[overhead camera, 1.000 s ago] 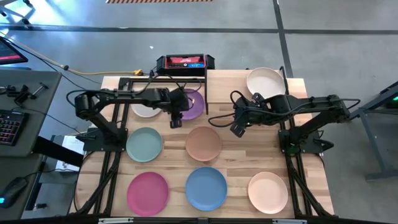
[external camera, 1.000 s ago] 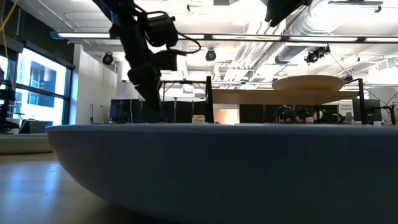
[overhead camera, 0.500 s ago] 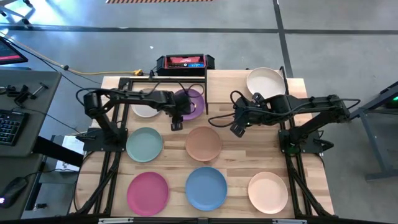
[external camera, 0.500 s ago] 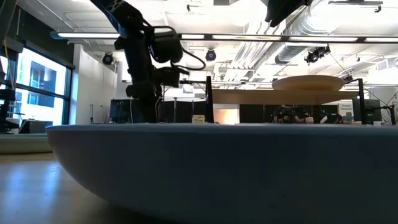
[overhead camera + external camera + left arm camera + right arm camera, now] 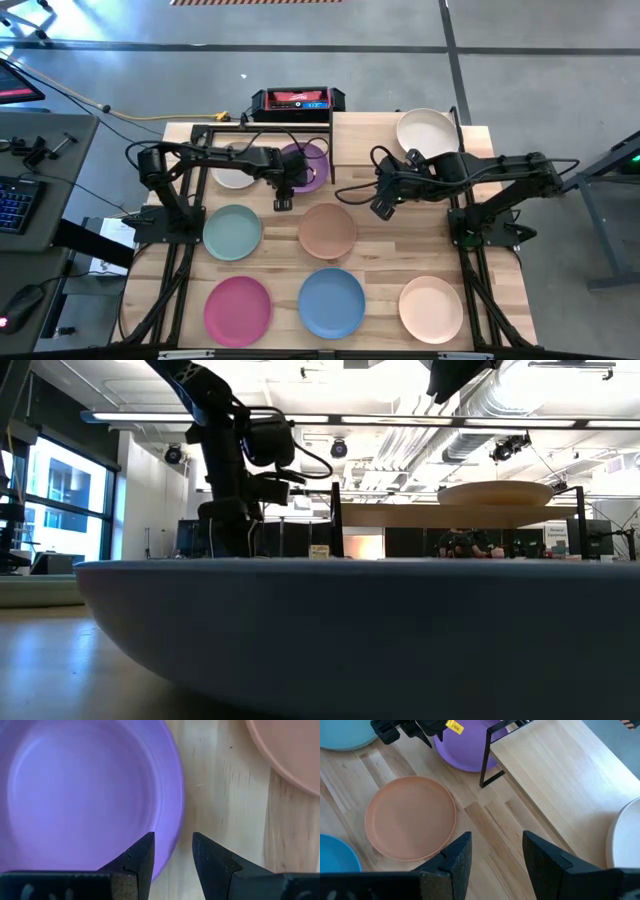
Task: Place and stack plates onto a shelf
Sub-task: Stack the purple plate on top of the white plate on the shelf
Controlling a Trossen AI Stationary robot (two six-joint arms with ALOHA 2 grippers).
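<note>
At the worktop's (image 5: 375, 250) near edge lie the pink plate (image 5: 238, 308), blue plate (image 5: 331, 302) and peach plate (image 5: 431, 308). Behind them sit the mint plate (image 5: 232, 231) and terracotta plate (image 5: 328, 230). The left end effector (image 5: 283, 202), fingers parted and grasping nothing, hangs at the purple plate's (image 5: 75, 790) rim at about 6 o'clock, one finger over the rim. The right end effector (image 5: 381, 208), released, hovers at 3 o'clock of the terracotta plate. Farther back, the shelf's (image 5: 555, 775) black frame stands over the purple and white plate (image 5: 232, 176). The cream plate (image 5: 424, 129) lies at the far right.
</note>
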